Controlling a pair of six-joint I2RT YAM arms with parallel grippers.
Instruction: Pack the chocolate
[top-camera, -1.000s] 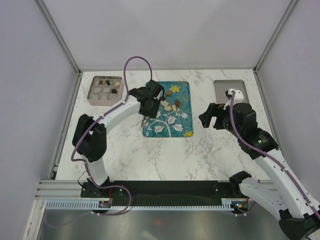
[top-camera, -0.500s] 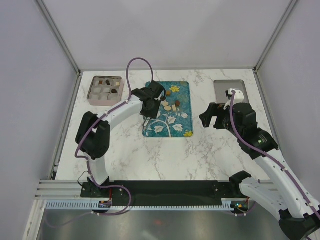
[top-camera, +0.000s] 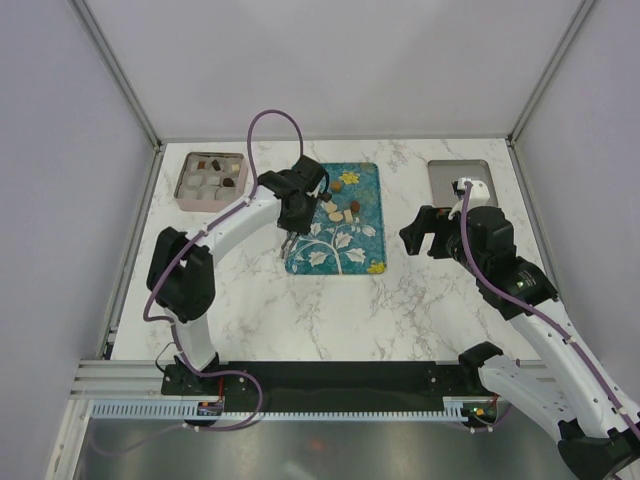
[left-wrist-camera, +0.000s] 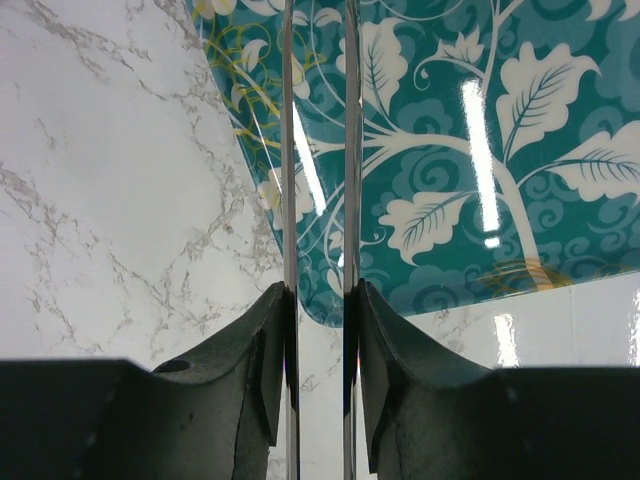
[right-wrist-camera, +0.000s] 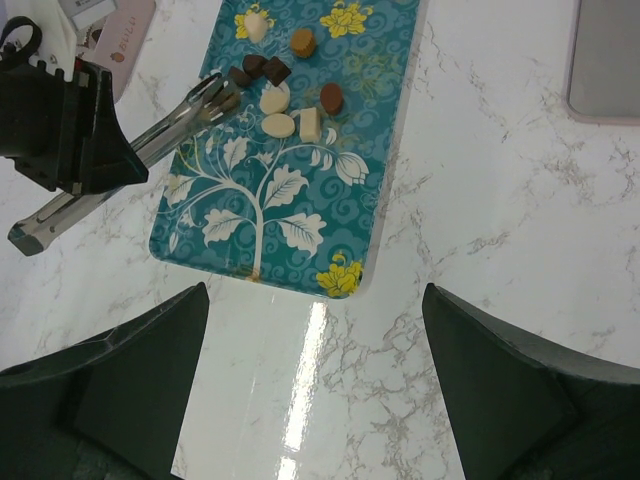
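Note:
Several chocolate pieces (right-wrist-camera: 279, 98), dark, brown and cream, lie on the far half of a teal flowered tray (right-wrist-camera: 300, 230); they also show from above as chocolate pieces (top-camera: 340, 208). My left gripper (left-wrist-camera: 318, 290) is shut on long metal tongs (left-wrist-camera: 288, 150), one arm against each finger. In the right wrist view the tongs (right-wrist-camera: 170, 125) reach in from the tray's left edge. Their tips rest beside a dark piece (right-wrist-camera: 240, 77), and I cannot tell if they hold it. My right gripper (right-wrist-camera: 315, 290) hovers open over bare marble, right of the tray.
A pink compartment box (top-camera: 210, 177) with several pieces in it stands at the back left. A flat grey lid (top-camera: 460, 180) lies at the back right, just behind the right gripper (top-camera: 425, 232). Walls enclose the marble table (top-camera: 330, 310) on three sides.
The left gripper has squeezed the tongs a little narrower and shifted slightly at the tray's left edge. The right arm has not moved.

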